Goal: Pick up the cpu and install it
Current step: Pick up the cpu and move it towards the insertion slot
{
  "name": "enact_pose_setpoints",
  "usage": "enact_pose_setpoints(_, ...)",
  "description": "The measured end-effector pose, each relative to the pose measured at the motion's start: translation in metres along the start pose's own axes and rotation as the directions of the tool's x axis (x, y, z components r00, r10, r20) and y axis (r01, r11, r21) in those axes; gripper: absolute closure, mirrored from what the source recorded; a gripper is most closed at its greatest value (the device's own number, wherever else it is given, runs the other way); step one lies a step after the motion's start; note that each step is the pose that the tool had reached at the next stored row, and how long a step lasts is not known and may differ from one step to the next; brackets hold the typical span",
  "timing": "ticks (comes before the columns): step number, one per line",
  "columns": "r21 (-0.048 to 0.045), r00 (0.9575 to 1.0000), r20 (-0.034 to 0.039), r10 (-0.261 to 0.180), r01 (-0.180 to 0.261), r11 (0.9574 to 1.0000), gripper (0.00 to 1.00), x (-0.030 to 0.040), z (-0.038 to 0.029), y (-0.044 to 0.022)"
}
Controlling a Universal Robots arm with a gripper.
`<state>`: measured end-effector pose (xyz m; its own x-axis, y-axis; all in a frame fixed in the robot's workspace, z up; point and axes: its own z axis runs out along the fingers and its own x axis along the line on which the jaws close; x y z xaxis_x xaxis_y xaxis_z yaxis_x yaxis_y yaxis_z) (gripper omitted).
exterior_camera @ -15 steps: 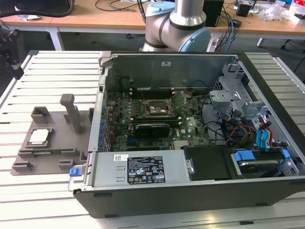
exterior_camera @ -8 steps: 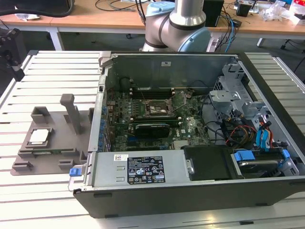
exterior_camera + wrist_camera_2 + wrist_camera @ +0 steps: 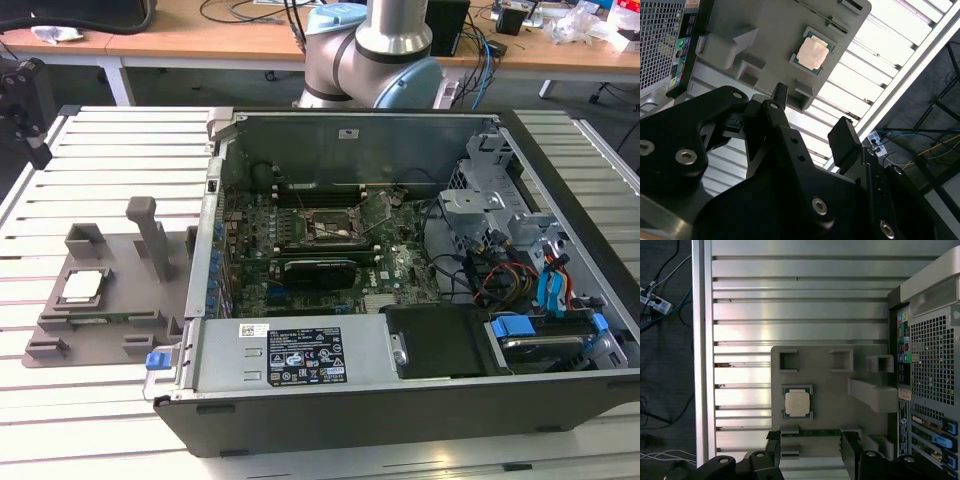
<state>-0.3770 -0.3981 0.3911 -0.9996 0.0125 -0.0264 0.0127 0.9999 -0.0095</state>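
Silver-topped cpu (image 3: 83, 285) sits in grey tray (image 3: 130, 292) on slatted metal table (image 3: 110, 150), at exterior view's left of open computer case (image 3: 400, 400). Motherboard socket (image 3: 330, 228) inside case, well apart from cpu.

Second wrist view: gripper (image 3: 812, 120) fingers (image 3: 844, 142) part open, nothing held, cpu (image 3: 813, 52) seated in tray beyond.

First wrist view: cpu (image 3: 797, 403) near fingertips, untouched; case just beside tray.

The exterior view looks down at the open computer case (image 3: 400, 300) from its near side. Both wrist views share the grey tray (image 3: 830, 390) on the slatted surface (image 3: 800, 305), the first squarely from above, the second obliquely past the pincer (image 3: 811, 112).
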Motion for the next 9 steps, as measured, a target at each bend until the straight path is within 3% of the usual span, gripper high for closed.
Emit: enact_pose_setpoints(9, 0.0000, 1.0000, -0.0001, 0.000, 0.000, 1.0000, 0.40, 0.0002, 0.0079, 0.0001)
